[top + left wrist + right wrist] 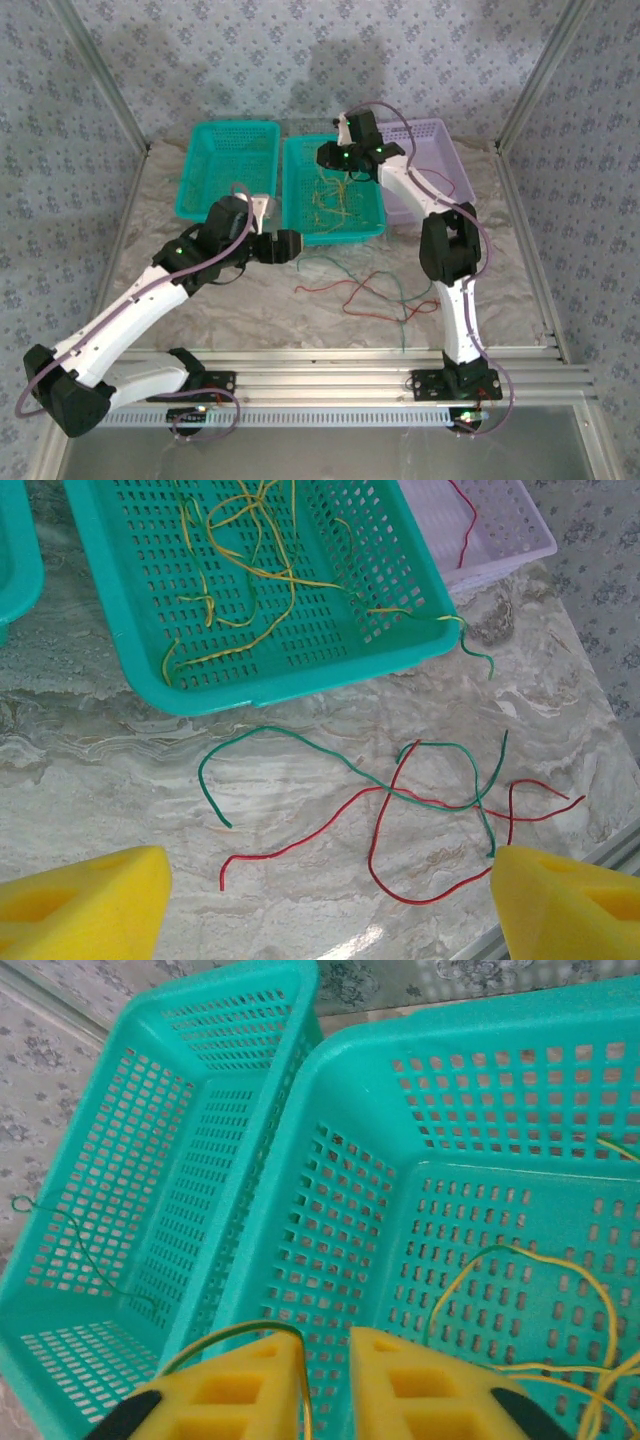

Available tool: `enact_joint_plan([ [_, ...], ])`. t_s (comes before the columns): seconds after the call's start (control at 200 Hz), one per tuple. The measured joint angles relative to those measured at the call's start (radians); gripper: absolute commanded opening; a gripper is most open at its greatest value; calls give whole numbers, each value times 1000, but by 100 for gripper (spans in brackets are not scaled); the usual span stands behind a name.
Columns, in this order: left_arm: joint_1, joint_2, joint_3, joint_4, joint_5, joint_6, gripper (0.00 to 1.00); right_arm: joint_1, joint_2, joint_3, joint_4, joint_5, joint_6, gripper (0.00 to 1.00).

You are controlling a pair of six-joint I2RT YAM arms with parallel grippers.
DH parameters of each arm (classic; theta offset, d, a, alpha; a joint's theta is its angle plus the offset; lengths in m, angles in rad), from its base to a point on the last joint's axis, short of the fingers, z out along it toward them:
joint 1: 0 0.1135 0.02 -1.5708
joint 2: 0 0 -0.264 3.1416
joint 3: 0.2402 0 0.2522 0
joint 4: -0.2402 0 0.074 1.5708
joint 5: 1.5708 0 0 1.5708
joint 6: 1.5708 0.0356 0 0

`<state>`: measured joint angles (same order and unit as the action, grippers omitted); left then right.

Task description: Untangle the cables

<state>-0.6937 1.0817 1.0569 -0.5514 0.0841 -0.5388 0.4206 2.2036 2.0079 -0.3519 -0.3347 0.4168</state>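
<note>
Red cables (300,842) and green cables (300,742) lie crossed over each other on the marble table (250,300), in front of the middle teal basket (130,600). Several yellow cables (250,570) lie loose inside that basket. My left gripper (325,910) hovers to the left of the tangle, its yellow fingers (80,900) wide open and holding nothing. My right gripper (325,1335) hangs above the middle basket (350,1210) with its jaws slightly apart. A yellow-green cable (235,1328) is draped over its left finger and hangs in the gap, not pinched.
A second teal basket (120,1160) at the left holds a thin green wire (70,1225). A purple basket (500,530) at the right holds a red wire (468,520). Metal rails (330,385) edge the table's near side.
</note>
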Motion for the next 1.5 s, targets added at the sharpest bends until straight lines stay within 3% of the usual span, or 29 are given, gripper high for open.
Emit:
enact_joint_plan([
  [0.14, 0, 0, -1, 1, 0, 0, 85, 1, -15, 0, -11, 41, -33, 56],
  [0.325, 0, 3, -13, 2, 2, -4, 86, 8, -114, -1, -58, 130, -109, 68],
  [0.54, 0, 20, -14, 5, 9, -12, 87, 11, -304, -47, -117, 230, -169, 69],
  [0.849, 0, 33, -20, 24, 14, -30, 87, 62, -943, -669, -237, 429, -185, 70],
  [1.009, 0, 65, -20, 29, 24, -30, 87, 115, -1159, -904, -312, 466, -116, 70],
  [1.244, 0, 76, -20, 32, 32, -39, 87, 218, -1240, -1217, -332, 479, 19, 68],
  [1.499, 0, 86, -20, 35, 32, -50, 87, 251, -1219, -1343, -299, 530, 102, 66],
])
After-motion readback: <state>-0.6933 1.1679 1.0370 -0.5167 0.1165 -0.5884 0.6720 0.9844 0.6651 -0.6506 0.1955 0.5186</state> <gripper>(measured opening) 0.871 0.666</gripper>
